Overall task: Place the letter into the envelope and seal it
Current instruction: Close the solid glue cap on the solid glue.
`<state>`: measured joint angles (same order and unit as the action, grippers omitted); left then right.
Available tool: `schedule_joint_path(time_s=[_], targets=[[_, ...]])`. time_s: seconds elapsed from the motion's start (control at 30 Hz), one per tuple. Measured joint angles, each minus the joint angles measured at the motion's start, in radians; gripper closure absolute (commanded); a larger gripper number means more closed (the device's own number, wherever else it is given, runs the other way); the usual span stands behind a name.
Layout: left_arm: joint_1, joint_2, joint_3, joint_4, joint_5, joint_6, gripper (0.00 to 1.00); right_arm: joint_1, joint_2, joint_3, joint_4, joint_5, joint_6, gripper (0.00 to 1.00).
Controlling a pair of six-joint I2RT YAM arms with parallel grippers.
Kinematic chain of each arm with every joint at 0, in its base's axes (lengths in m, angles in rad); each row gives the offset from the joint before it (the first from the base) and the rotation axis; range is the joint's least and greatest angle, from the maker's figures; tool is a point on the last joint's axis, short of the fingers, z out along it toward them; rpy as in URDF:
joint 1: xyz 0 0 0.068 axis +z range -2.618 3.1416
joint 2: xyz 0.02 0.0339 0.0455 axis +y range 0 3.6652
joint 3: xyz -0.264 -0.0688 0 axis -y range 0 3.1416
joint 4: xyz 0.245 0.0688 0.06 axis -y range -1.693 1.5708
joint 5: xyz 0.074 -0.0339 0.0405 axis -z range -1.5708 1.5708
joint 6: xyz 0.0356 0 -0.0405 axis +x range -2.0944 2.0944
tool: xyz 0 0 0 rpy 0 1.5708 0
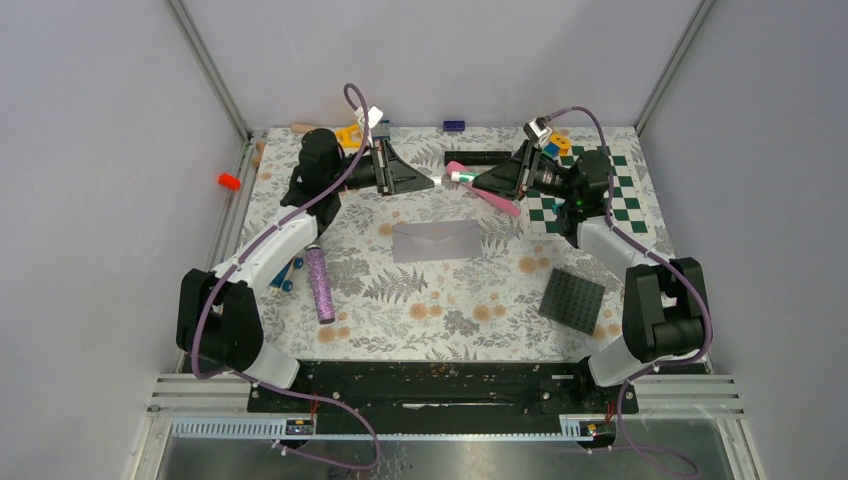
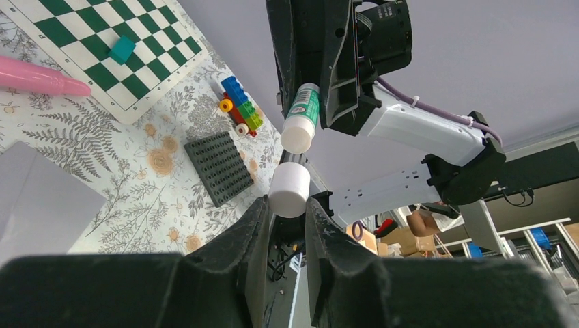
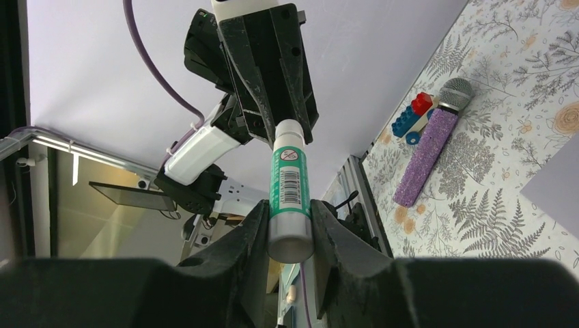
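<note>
The light grey envelope point(image 1: 437, 240) lies flat at the table's centre, flap up; its corner shows in the left wrist view point(image 2: 34, 198) and in the right wrist view point(image 3: 554, 184). The tan letter is not in view. Both grippers are raised above the far middle of the table, tip to tip. My left gripper point(image 1: 436, 181) point(image 2: 289, 202) is shut on a white cap point(image 2: 289, 188). My right gripper point(image 1: 472, 179) point(image 3: 290, 208) is shut on a green-and-white glue stick point(image 3: 289, 184) point(image 2: 301, 116). The stick's white tip sits just off the cap, a small gap apart.
A pink cylinder point(image 1: 492, 196) and the green-and-white checkerboard point(image 1: 590, 195) lie under the right arm. A dark studded plate point(image 1: 574, 298) sits front right. A purple glitter microphone point(image 1: 320, 282) and toy blocks point(image 1: 290, 273) lie left. Small toys line the back edge.
</note>
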<state>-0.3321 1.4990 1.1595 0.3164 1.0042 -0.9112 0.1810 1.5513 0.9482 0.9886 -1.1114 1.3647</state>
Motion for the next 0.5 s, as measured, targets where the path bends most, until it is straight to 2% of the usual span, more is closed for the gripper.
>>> schedule_joint_path(time_s=[0.5], targets=[[-0.007, 0.0, -0.003, 0.022, 0.016, -0.025, 0.92, 0.05, 0.004, 0.0, 0.027, -0.009, 0.011, 0.82]])
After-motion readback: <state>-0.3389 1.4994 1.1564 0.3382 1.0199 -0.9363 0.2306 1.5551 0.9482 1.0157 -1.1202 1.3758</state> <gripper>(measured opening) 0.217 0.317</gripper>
